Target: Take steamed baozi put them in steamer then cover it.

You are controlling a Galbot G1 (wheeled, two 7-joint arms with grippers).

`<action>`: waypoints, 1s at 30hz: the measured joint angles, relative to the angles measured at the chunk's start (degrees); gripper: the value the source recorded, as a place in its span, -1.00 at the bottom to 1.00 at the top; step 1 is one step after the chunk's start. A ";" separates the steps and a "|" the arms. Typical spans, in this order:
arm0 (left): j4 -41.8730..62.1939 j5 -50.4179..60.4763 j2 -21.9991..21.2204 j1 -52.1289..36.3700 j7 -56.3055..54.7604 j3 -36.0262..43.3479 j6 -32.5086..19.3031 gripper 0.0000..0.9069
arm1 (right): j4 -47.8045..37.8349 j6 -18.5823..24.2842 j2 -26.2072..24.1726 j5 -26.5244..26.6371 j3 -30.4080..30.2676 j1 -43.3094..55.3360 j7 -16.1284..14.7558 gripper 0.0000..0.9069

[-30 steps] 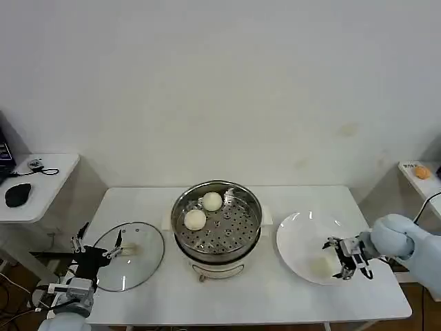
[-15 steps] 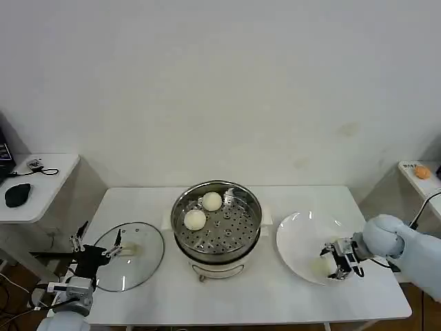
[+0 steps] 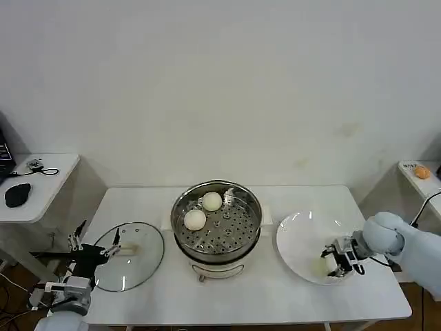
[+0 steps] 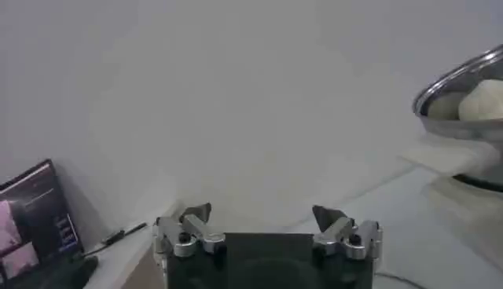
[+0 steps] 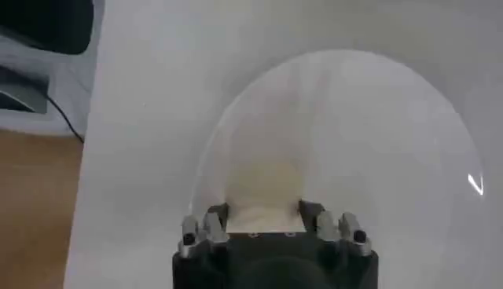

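Two cream-white baozi point(image 3: 212, 201) point(image 3: 195, 219) lie on the perforated tray of the shiny steamer point(image 3: 256, 207) at the table's middle. A third baozi point(image 3: 322, 265) rests on the white plate point(image 3: 300, 234) to the right, and my right gripper point(image 3: 332, 264) is shut on it, low over the plate. In the right wrist view that baozi point(image 5: 263, 184) sits squeezed between the fingers of the right gripper point(image 5: 263, 214). The glass cover point(image 3: 141, 265) lies flat on the table left of the steamer. My left gripper point(image 3: 95, 247) waits open at the cover's left edge, holding nothing point(image 4: 263, 214).
A low side table point(image 3: 48, 172) with a black mouse point(image 3: 17, 194) stands at the left. Another small table with an orange object point(image 3: 422, 172) is at the right edge. A laptop screen point(image 4: 31, 224) shows in the left wrist view. Bare tabletop lies in front of the steamer.
My right gripper slid left along the plate to the baozi and closed its fingers on it. The left arm barely moved.
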 measured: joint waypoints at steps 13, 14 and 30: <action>-0.08 -0.48 0.29 -0.42 0.01 0.24 -0.18 1.00 | 0.52 0.63 -1.01 4.06 -3.97 14.69 -2.01 0.40; -0.12 -0.48 0.38 -0.42 0.01 0.24 -0.18 1.00 | 0.38 0.67 -0.85 4.50 -4.39 16.17 -2.02 0.40; -0.93 -1.89 0.65 0.67 0.11 -1.38 0.20 1.00 | 0.00 0.11 10.42 12.46 -16.69 39.64 -0.19 0.38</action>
